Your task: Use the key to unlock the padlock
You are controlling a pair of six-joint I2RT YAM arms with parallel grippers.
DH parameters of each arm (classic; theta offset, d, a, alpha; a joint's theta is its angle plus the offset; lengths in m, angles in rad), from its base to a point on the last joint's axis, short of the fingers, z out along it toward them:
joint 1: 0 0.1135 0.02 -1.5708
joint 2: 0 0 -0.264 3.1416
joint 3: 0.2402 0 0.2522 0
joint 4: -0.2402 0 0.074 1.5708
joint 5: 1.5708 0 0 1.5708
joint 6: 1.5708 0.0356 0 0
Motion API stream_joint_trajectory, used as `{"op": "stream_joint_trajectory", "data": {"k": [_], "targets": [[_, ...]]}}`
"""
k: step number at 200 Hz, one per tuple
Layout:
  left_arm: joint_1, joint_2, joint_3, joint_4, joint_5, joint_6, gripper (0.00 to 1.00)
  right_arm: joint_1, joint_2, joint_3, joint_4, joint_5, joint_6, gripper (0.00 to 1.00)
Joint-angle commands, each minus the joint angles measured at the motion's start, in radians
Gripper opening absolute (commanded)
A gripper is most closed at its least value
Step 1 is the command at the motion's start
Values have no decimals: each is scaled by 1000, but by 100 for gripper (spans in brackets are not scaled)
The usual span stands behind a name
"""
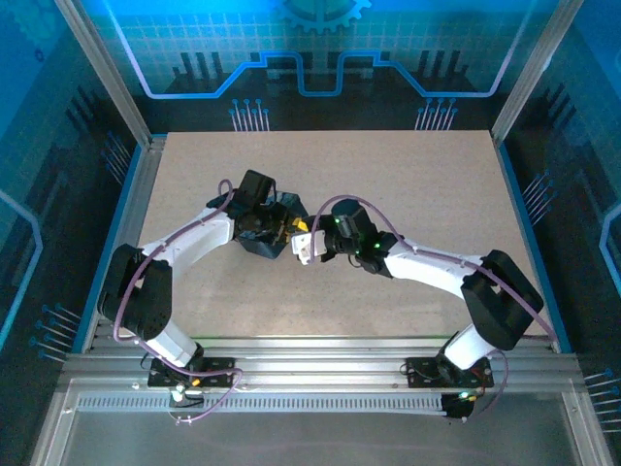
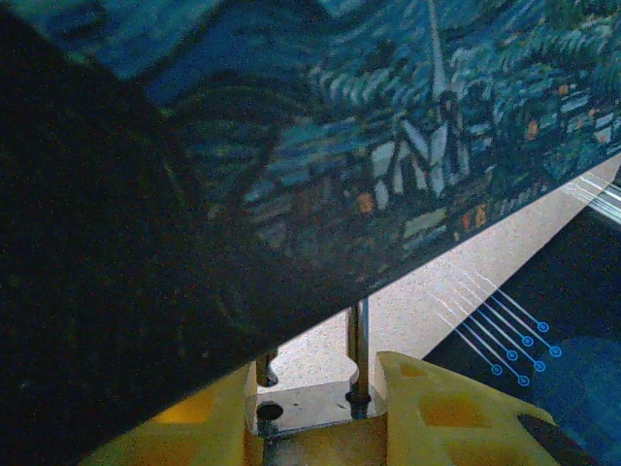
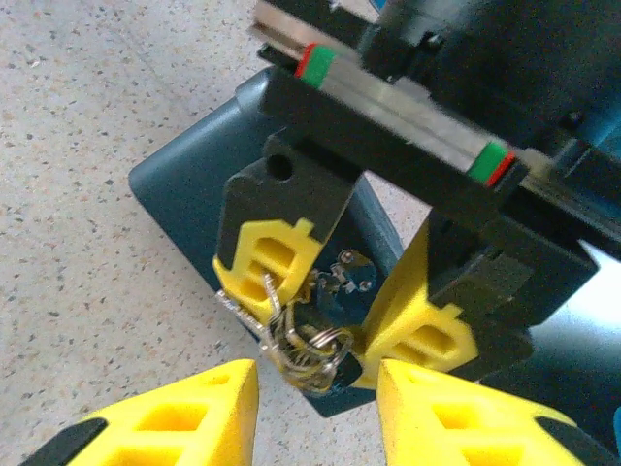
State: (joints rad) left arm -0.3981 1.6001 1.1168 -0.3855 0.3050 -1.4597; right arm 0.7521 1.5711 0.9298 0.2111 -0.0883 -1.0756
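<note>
Left wrist view: the padlock (image 2: 310,408) sits just under the box (image 2: 388,146), pinched between the left gripper's (image 2: 313,386) fingers, shackle running up to the box. Right wrist view: the keys (image 3: 303,348) dangle at the box's front, seemingly from the padlock, just ahead of the right gripper (image 3: 318,413), whose fingers are wide and hold nothing.

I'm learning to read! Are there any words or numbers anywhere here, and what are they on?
None can be read.
The box carries a painted night village, no letters.
The back wall shows a gear sign and lines, no words.
</note>
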Motion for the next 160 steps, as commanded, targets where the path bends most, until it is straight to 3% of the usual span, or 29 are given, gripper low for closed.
{"op": "stream_joint_trajectory", "data": {"k": [1,86,160], "targets": [[7,-11,31,-2,33,5,0,11,34,40,9,-33,-21,37],[5,-12,29,5,37,-4,0,0,77,75,-13,-61,-23,31],[6,-16,35,15,37,-14,0,-4,106,74,-5,-21,46,14]]}}
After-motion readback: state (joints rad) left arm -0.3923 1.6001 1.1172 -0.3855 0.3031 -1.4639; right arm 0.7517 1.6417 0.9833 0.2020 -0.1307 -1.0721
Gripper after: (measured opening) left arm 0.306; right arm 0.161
